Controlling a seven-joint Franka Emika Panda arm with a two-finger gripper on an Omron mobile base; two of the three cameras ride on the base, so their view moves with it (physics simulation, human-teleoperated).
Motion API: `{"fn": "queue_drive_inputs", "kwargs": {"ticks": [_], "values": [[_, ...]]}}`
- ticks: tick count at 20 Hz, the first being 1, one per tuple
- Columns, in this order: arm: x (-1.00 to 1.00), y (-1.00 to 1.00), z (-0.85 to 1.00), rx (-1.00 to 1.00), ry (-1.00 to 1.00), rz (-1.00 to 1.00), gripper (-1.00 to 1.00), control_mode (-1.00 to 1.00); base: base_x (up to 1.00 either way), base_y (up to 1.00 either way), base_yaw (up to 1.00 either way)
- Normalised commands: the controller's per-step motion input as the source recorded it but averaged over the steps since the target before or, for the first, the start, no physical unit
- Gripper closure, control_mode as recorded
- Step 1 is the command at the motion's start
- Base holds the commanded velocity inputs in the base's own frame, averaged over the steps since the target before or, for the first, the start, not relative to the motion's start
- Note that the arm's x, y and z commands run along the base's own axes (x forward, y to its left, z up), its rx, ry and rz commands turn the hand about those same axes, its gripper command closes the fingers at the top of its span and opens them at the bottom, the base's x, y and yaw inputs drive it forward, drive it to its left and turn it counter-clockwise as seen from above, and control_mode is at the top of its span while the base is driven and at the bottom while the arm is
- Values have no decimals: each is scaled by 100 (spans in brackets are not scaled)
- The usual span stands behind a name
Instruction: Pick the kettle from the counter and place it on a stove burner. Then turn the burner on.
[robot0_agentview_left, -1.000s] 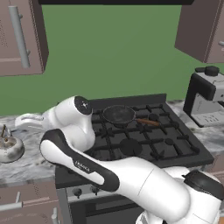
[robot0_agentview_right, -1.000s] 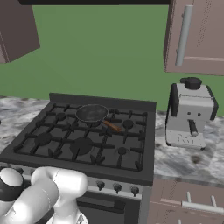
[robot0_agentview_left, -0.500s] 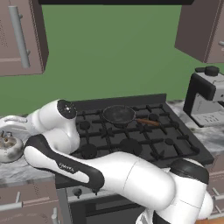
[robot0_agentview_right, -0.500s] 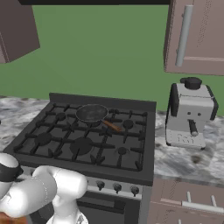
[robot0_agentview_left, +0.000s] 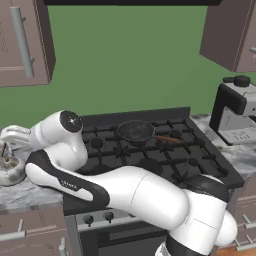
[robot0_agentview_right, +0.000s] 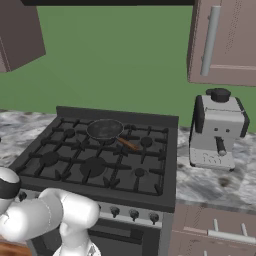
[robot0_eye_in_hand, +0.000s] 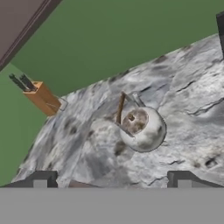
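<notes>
I'm hovering with my jaws spread wide over the kettle (robot0_eye_in_hand: 142, 127) sitting on the marbled tabletop (robot0_eye_in_hand: 183, 109) left of the stove, judging it rigid, smooth-sided and probably slippery, so I'm eyeing its thin arched handle (robot0_eye_in_hand: 120, 108).

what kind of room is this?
A simulated home kitchen, judging by the black gas stove with a frying pan, the marbled counter holding a kettle, and a coffee machine.
</notes>
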Motion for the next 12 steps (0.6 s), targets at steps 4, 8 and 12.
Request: {"fn": "queue_drive_inputs", "kwargs": {"ticks": [4,8,12], "values": [[10,4,0,-5,0,-17,-100,-100,0,0,0],[16,11,0,-8,2,-13,-100,-100,0,0,0],[11,11,-1,-9,8,-1,-100,-100,0,0,0]]}}
